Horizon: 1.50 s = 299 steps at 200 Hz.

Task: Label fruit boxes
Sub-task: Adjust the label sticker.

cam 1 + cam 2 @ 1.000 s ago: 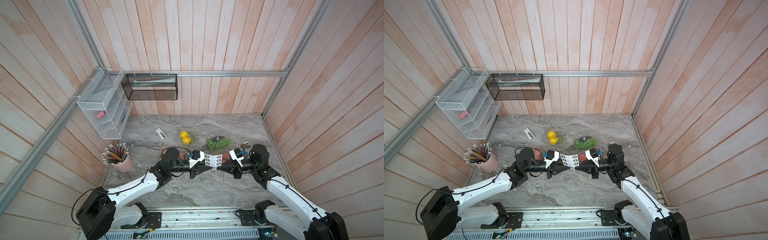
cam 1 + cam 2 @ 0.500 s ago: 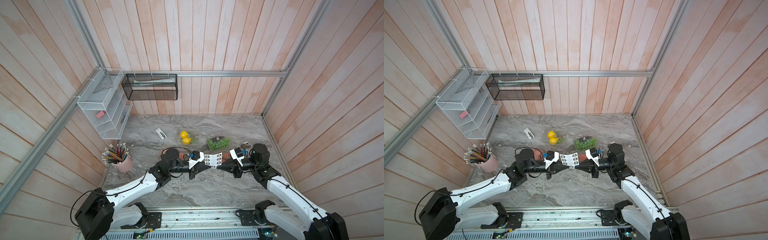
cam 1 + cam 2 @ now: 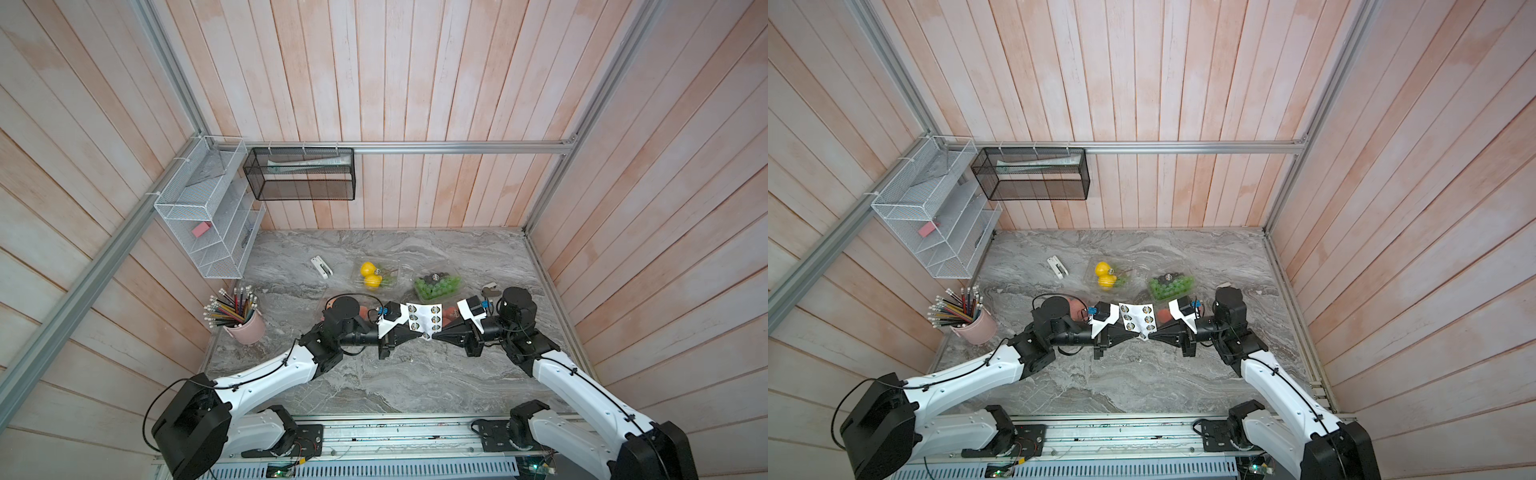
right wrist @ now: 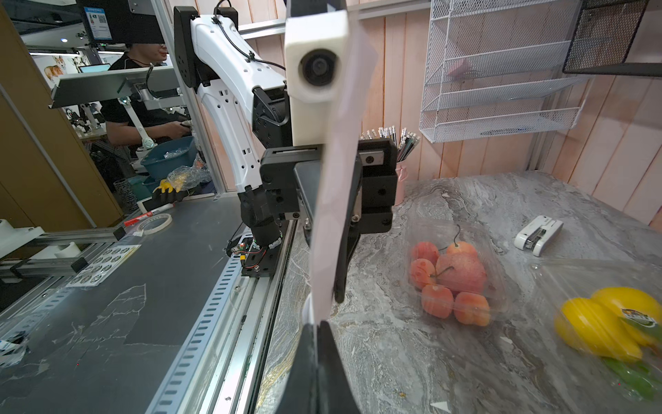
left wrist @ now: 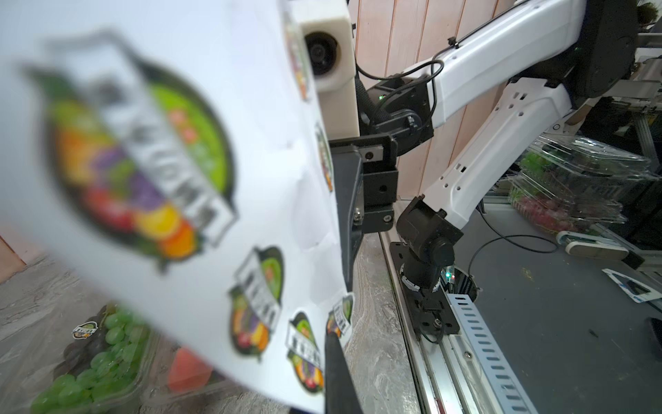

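Both the left gripper (image 3: 417, 332) and right gripper (image 3: 436, 336) clamp the sticker sheet (image 3: 420, 316) upright between them, likely to peel a label for the fruit boxes (image 3: 437, 286).

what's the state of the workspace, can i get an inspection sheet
surface: grey marble tabletop, no spills seen
job's things: yellow fruit box and grape box each carry a sticker; red-orange fruit box shows none; fourth box mostly hidden behind grippers
clutter: white stapler, pink pencil cup
grippers: left gripper and right gripper shut on sticker sheet, held off the table
cables: black cable loop at left wrist, clear of sheet
surroundings: white wire rack, black mesh basket, person beyond rig
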Available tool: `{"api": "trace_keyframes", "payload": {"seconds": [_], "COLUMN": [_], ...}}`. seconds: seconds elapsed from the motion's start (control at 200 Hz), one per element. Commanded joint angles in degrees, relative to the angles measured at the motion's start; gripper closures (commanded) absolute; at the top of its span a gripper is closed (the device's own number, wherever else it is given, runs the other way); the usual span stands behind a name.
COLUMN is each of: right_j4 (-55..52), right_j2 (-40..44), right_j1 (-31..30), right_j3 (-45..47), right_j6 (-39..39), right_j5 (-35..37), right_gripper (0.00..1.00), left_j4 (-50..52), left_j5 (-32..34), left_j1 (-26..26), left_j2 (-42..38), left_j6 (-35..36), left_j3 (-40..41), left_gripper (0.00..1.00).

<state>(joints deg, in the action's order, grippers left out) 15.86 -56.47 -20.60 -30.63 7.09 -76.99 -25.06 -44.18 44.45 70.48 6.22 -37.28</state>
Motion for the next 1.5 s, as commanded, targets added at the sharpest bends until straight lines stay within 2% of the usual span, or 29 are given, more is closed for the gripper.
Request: {"api": "trace_keyframes", "payload": {"seconds": [0.0,0.485,0.68,0.91,1.01,1.12,1.305,1.49], "right_j4": [-0.66,1.7,1.63,1.81,0.69,-2.78,-8.66,-9.4], "right_j2": [-0.35,-1.4,0.34,1.63,3.26,6.78,14.73,16.88], "right_j1": [-0.45,-0.74,-0.67,-0.65,-0.27,0.47,0.74,0.7], "right_j3": [-2.29,-1.84,-0.99,-0.57,-0.02,0.88,2.74,3.09], "right_j6": [1.26,0.12,0.38,-0.03,-0.36,-0.14,1.0,0.89], "right_j5": [0.77,2.17,7.21,7.85,9.64,14.81,21.59,16.6], "right_gripper": [1.0,1.0,1.0,1.0,0.83,0.75,0.74,0.8], "left_j4": [-0.67,-3.04,-3.02,-3.26,-4.31,-5.56,-6.62,-7.88], "left_j5": [-2.12,-3.26,-3.15,-2.12,-0.45,2.27,5.36,5.86], "left_j1": [-0.15,-0.15,-0.15,-0.15,-0.15,-0.15,-0.15,-0.16], "left_j2": [1.17,2.86,2.39,1.73,1.09,0.06,-0.79,-0.36], "left_j6": [0.64,-0.33,-0.5,-0.59,-1.11,-1.73,-1.58,-1.62], "left_j3": [-1.07,-2.19,-1.98,-1.32,-0.63,0.59,1.81,1.78], "left_gripper": [0.99,0.99,0.99,0.99,0.99,0.99,0.99,0.99]}}
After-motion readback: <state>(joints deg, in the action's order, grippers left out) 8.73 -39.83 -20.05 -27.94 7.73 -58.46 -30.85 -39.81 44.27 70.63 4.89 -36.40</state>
